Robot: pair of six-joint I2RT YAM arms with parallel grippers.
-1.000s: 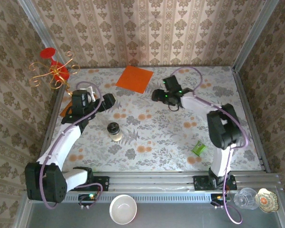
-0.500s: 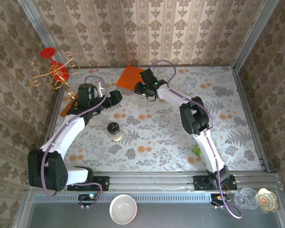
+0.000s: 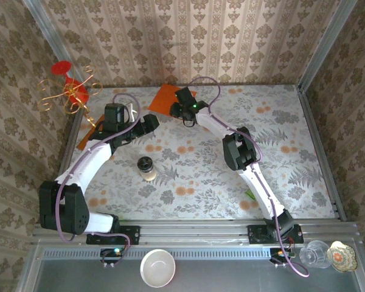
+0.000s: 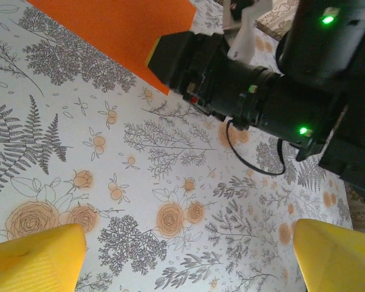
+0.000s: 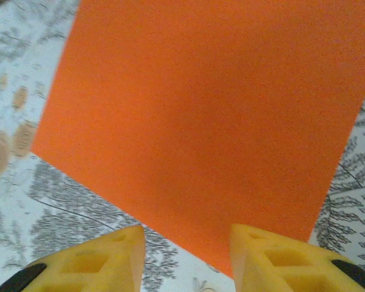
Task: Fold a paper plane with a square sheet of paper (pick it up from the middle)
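While our left gripper (image 4: 187, 255) hangs wide open and empty just short of it, the square sheet of paper (image 3: 163, 99) lies flat at the far middle of the table (image 3: 280, 134) — one corner pointing back toward us. Our right gripper (image 5: 185, 243) is the nearer, poised over that corner with jaws partly open on nothing — the sheet's middle lies ahead of them, so we judge it must reach forward.

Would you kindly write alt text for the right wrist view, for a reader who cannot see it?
A bright orange square sheet of paper lies flat on the floral table; the right gripper, jaws apart, points at its near corner.
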